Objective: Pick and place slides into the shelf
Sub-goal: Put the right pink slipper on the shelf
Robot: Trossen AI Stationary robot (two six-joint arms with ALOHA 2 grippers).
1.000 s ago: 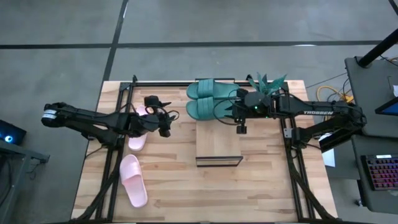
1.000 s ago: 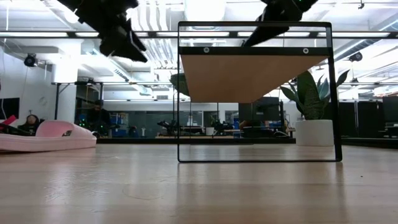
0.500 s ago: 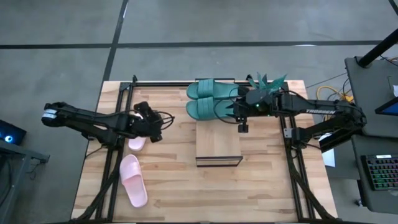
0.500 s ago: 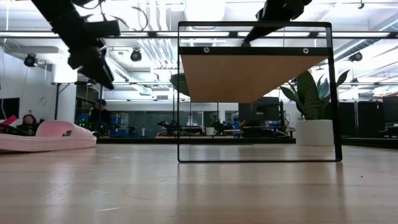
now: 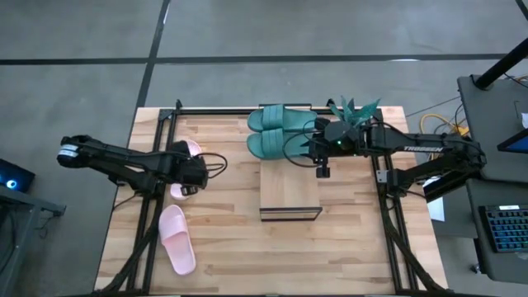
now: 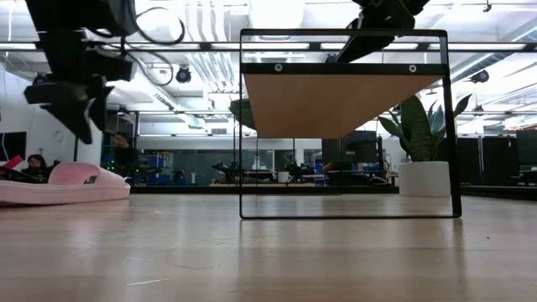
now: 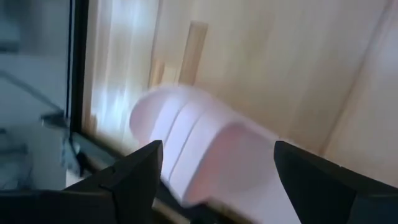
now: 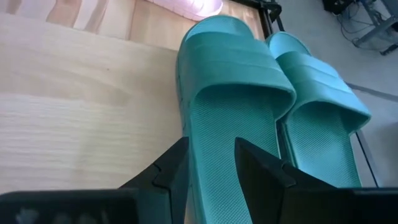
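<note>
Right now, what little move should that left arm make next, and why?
Probably lower straight down. The left end effector hangs open over a pink slide, its fingers either side of the strap, not touching it. Lowering would let them close on it.

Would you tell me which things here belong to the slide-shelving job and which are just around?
Job:
teal slides
pink slide under the left gripper
second pink slide
shelf

Just around:
potted plant
keyboard

Pink slide [image 7: 205,155] blurred, edge-cropped
</note>
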